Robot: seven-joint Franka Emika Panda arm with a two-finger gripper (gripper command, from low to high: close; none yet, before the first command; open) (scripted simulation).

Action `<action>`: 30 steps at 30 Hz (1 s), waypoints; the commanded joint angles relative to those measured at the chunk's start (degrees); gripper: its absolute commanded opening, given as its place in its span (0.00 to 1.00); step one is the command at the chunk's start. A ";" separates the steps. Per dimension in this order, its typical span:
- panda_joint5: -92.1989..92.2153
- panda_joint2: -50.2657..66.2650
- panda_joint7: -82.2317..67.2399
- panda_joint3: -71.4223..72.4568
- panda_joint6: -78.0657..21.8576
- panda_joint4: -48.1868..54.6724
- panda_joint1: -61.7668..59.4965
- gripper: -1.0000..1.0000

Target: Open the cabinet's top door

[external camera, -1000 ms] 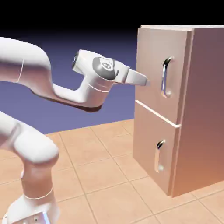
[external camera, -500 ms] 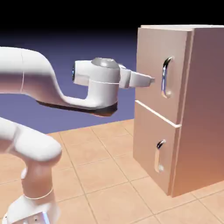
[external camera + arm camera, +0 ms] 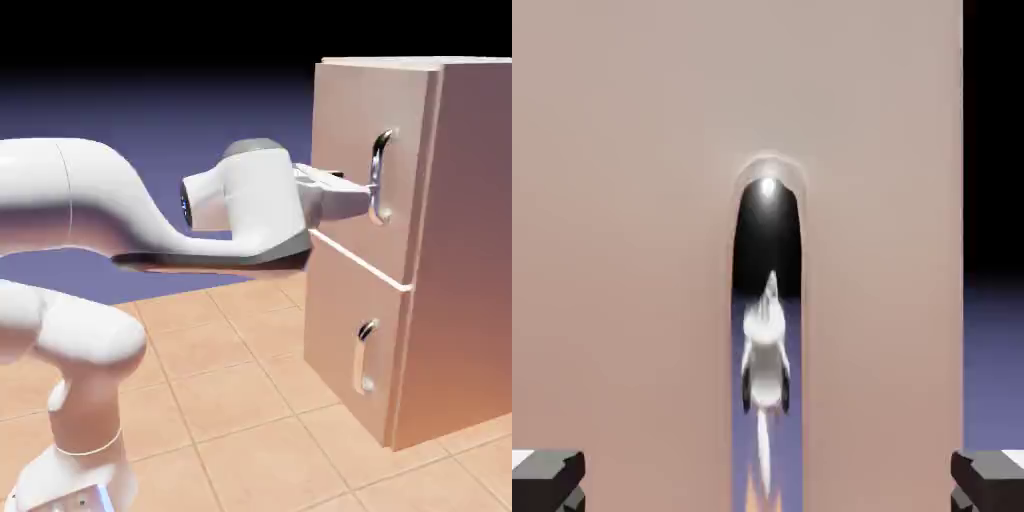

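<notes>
The pinkish-tan cabinet stands at the exterior view's right. Its top door is flush with the front and carries a long vertical silver loop handle. My gripper has come right up to that handle, level with its lower half. In the hand view the mirror-like handle runs down the centre of the door panel. The gripper is open: its grey fingertips sit wide apart, one at each side of the handle, with nothing between them but the handle. Whether they touch it does not show.
Below the top door is a shorter door with a smaller silver handle. The cabinet stands on a tan tiled floor. My white arm spans the view from the left.
The hand has travelled right, from short of the cabinet front up to the top door's handle, and the forearm has dropped lower. The jaws stayed wide.
</notes>
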 commanded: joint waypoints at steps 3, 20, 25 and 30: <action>-0.96 2.02 0.70 -2.23 -1.06 2.48 3.65 0.00; 21.46 0.29 0.69 29.09 -9.48 -13.90 -29.31 0.00; 29.55 -1.94 0.54 39.47 -9.00 -16.93 -39.30 0.00; 38.51 -5.30 -0.81 49.15 -7.26 -19.35 -48.69 0.00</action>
